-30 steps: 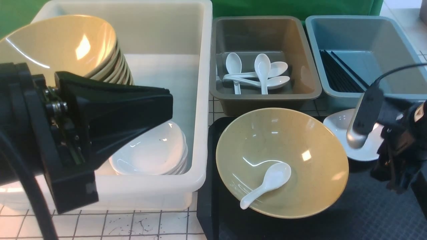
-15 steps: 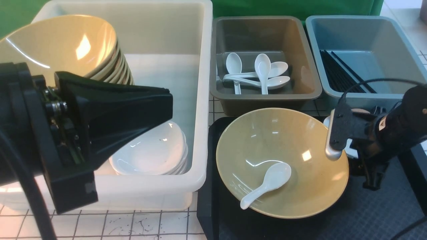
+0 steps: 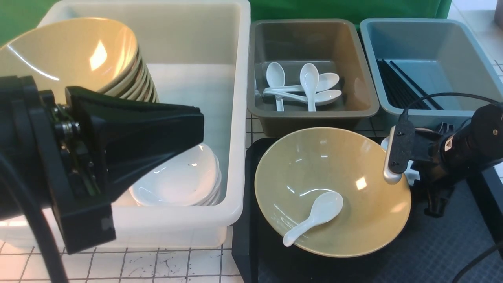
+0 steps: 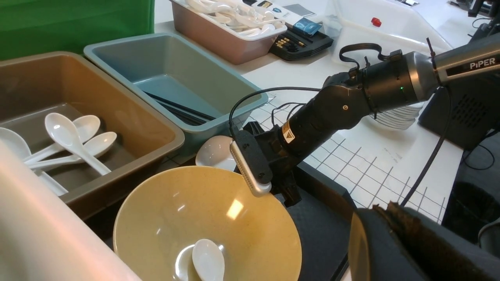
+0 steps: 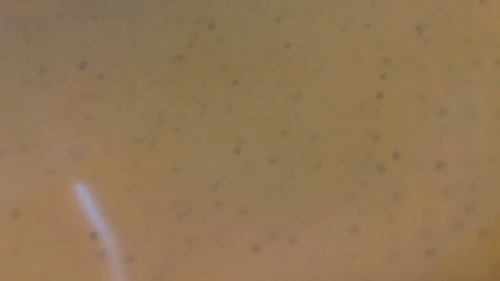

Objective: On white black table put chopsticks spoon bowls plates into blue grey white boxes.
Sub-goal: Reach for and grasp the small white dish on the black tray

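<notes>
Though apart — spoons (image 3: 302,88) in grey box (image 3: 314,39); chopsticks (image 3: 399,88) in blue box (image 3: 424,39)

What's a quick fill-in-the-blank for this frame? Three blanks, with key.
1. The loose spoon lies in a bowl on the ____ tray.
2. The chopsticks lie in the ____ box.
3. The stacked plates sit in the large ____ tub.
Missing words: black; blue; white.
</notes>
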